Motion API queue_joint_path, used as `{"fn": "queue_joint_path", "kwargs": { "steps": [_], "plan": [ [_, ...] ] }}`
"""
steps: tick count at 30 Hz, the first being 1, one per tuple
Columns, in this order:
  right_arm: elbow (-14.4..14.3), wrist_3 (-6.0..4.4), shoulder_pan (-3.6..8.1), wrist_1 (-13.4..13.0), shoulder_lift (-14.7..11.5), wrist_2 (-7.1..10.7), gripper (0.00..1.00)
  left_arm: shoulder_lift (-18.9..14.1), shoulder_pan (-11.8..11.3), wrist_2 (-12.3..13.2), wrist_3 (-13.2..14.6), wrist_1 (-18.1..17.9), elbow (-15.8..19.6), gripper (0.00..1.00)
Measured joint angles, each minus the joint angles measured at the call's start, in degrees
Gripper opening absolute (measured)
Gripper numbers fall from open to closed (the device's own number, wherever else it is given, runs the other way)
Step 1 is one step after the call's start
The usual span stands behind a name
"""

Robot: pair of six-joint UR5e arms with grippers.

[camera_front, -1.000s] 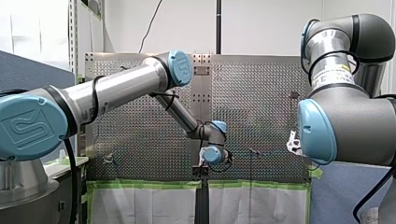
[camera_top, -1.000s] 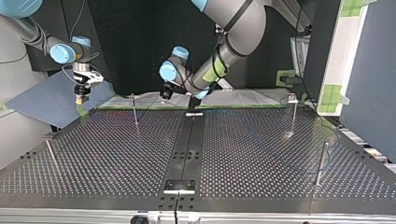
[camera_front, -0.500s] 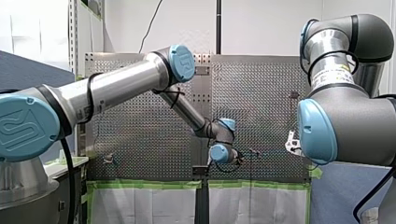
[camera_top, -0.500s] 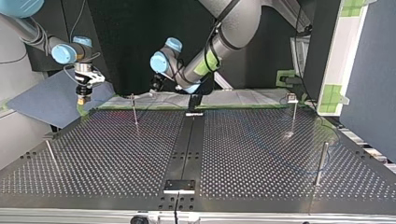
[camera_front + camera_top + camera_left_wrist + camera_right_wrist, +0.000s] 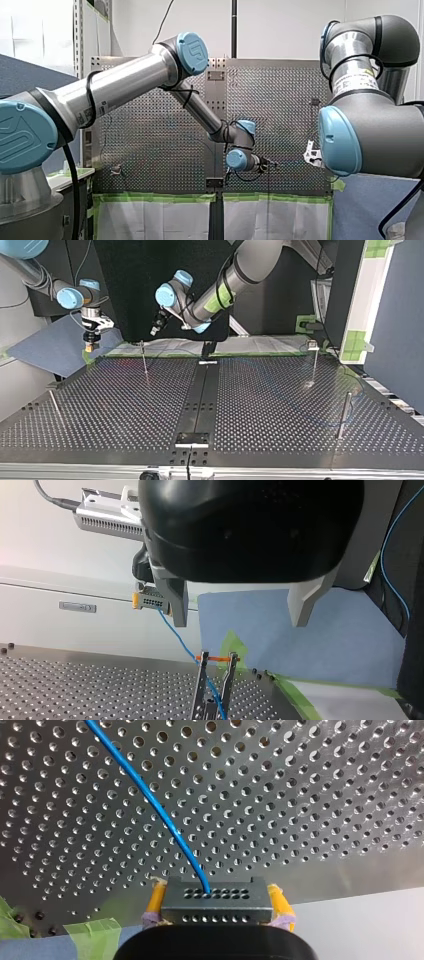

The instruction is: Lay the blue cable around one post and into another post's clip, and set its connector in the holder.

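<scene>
My right hand (image 5: 215, 912) was closed on the grey connector (image 5: 215, 899) near the edge of the perforated bench (image 5: 300, 795). Its yellow pads (image 5: 156, 901) clamped the connector's short ends, so the long axis lay across the hand. The connector's holed face pointed away from the hand. The blue cable (image 5: 150, 802) left that face and ran ahead over the bench. In the left wrist view it passed down through a forked post (image 5: 215, 690). My left hand (image 5: 240, 612) was wide open and empty, its metal fingers (image 5: 176, 600) well apart.
</scene>
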State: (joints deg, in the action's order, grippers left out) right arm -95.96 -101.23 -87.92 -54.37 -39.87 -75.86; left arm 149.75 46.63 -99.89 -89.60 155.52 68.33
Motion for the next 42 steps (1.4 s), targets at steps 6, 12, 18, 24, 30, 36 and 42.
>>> {"fn": "queue_joint_path", "kwargs": {
  "steps": [6, 12, 18, 24, 30, 36, 42],
  "plan": [
    [0.0, -0.09, -0.09, 0.1, 0.0, 0.00, 0.00, 0.0, 0.4, -1.4, -1.2, 0.1, 0.2, 1.00],
    [0.0, -0.22, -0.17, 0.1, 0.0, 0.00, 0.00, 0.0, 0.6, -3.4, -1.8, 0.6, 0.2, 1.00],
    [0.0, -0.29, -0.25, 0.1, 0.0, 0.00, 0.00, 0.0, 0.6, -5.5, -3.2, 1.3, 0.2, 1.00],
    [0.0, -0.32, -0.28, 0.1, 0.0, 0.00, 0.00, 0.0, 0.7, -7.3, -3.6, 1.8, 0.2, 1.00],
    [0.0, -0.33, -0.38, 0.1, 0.0, 0.00, 0.00, 0.0, 0.8, -7.6, -3.6, 1.9, 0.2, 1.00],
    [0.0, -0.31, -0.44, 0.1, 0.0, 0.00, 0.00, 0.0, 0.9, -7.6, -3.6, 1.9, 0.2, 1.00],
    [0.0, -0.25, -0.46, 0.2, 0.0, 0.00, 0.00, 0.0, 0.9, -7.6, -3.7, 1.9, 0.2, 1.00]
  ]
}}
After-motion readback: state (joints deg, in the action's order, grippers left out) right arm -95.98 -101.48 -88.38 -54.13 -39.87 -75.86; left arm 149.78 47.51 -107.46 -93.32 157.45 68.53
